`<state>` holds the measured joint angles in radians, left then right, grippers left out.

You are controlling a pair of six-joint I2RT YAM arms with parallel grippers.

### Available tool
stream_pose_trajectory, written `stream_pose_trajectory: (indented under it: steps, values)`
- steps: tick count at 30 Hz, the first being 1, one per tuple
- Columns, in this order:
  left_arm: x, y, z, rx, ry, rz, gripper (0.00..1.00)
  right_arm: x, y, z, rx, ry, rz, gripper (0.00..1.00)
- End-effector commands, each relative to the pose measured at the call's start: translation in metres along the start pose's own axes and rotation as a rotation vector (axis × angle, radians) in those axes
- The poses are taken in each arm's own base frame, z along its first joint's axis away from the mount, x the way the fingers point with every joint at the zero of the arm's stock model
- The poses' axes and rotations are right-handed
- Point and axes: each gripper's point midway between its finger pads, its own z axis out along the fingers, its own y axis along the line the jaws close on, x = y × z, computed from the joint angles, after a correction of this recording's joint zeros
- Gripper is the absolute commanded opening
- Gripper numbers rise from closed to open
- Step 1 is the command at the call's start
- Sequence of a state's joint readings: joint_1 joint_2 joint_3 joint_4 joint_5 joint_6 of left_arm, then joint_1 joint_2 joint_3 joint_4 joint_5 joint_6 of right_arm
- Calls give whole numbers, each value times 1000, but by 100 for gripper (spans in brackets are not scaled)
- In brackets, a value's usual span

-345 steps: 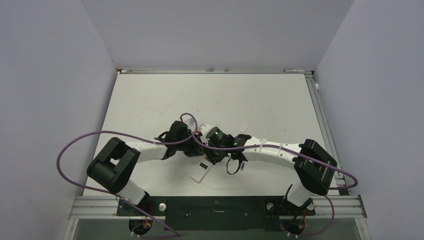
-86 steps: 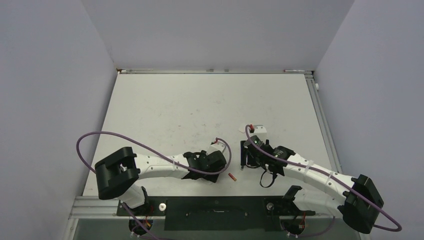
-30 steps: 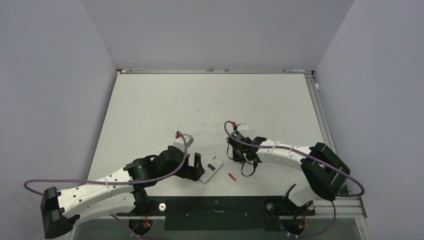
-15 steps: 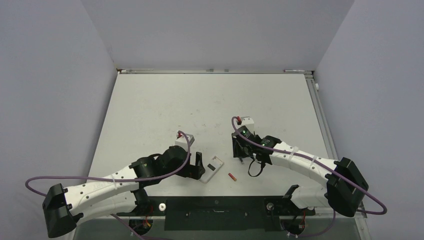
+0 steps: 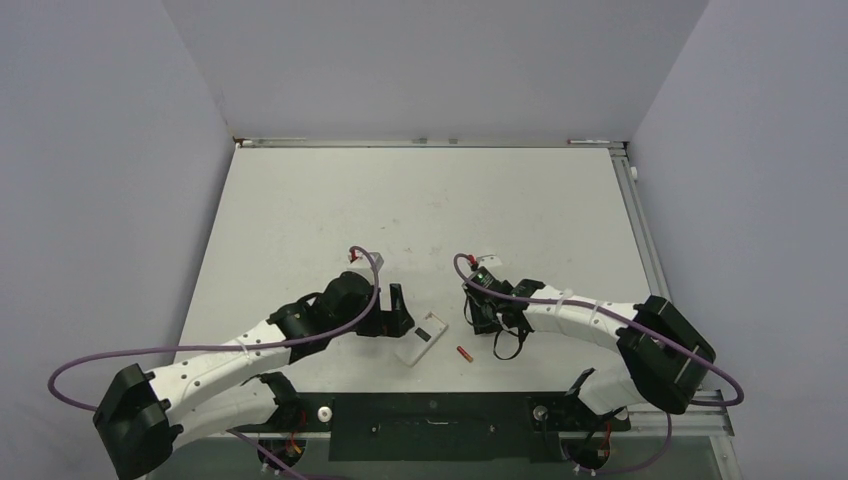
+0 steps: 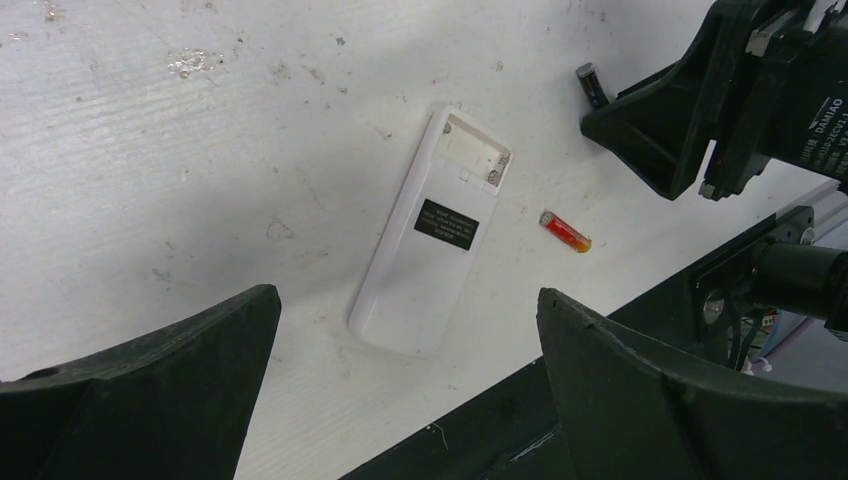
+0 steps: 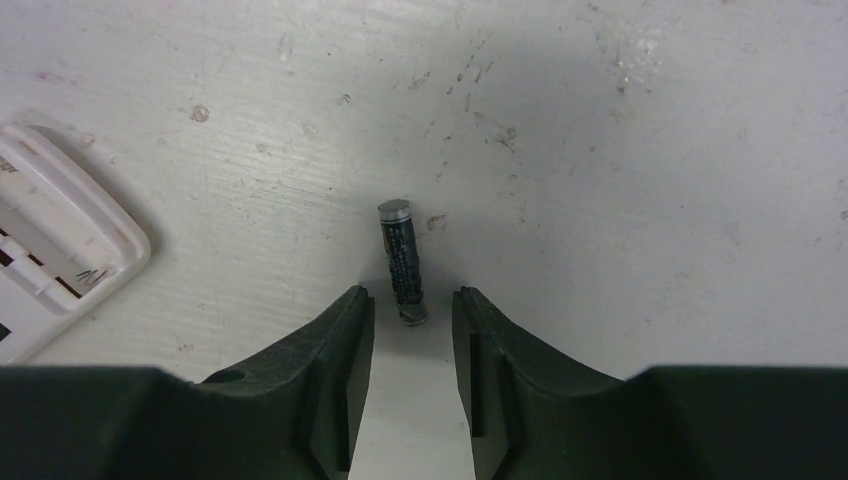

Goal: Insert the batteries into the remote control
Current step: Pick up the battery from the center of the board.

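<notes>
1. Judged from the scene, the step in hand is a pickup. The right gripper (image 7: 412,300) is lowered over a dark battery (image 7: 402,262) that lies flat on the table (image 7: 650,150), just right of the remote (image 6: 430,240).
2. To do it well, the gripper should reach further along the battery, because its fingers (image 7: 345,335) flank only the near end. Closing on the middle, centred and gently, should keep the round body from rolling or squirting away.
3. The remote lies with its plain white back up. Its battery bay is uncovered at the end nearest the right gripper and looks empty. Each battery must go in the right way round, but the polarity marks are too small to read.
4. A red battery (image 6: 565,231) lies loose just right of the remote, beside the open bay, with nothing touching it.
5. The right gripper's fingers are only narrowly parted, one on each side of the dark battery's near end. I cannot tell whether either finger touches it, and it is not clamped.
6. The left gripper (image 6: 405,300) is spread wide and holds nothing. It hovers above the remote's closed end without touching it.
</notes>
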<state>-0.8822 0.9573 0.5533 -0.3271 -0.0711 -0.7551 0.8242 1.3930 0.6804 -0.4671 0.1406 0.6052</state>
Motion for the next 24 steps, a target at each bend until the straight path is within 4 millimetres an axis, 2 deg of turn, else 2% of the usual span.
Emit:
stream_pose_trajectory:
  steps: [1, 4, 9, 13, 18, 21, 24]
  values:
    - [-13, -20, 6, 87, -19, -26, 100, -2, 0, 5, -6, -11, -15, 33]
    - [-14, -19, 13, 75, -11, -36, 100, 3, -2, 8, 4, 3, -20, 30]
    - [-18, -17, 25, 70, -4, -56, 100, 6, -3, 8, 1, 10, -27, 9]
    - [-26, -16, 35, 81, -12, -72, 94, -9, 4, -5, -32, -38, -28, 8]
    - [-36, -20, 47, 116, -11, -107, 92, -32, 27, -29, -131, -112, -69, 8]
    - [-44, -21, 57, 133, -15, -137, 87, -37, 41, -38, -172, -119, -131, 8]
    - [-41, -21, 68, 144, 10, -160, 82, -38, 50, -43, -191, -107, -188, 8]
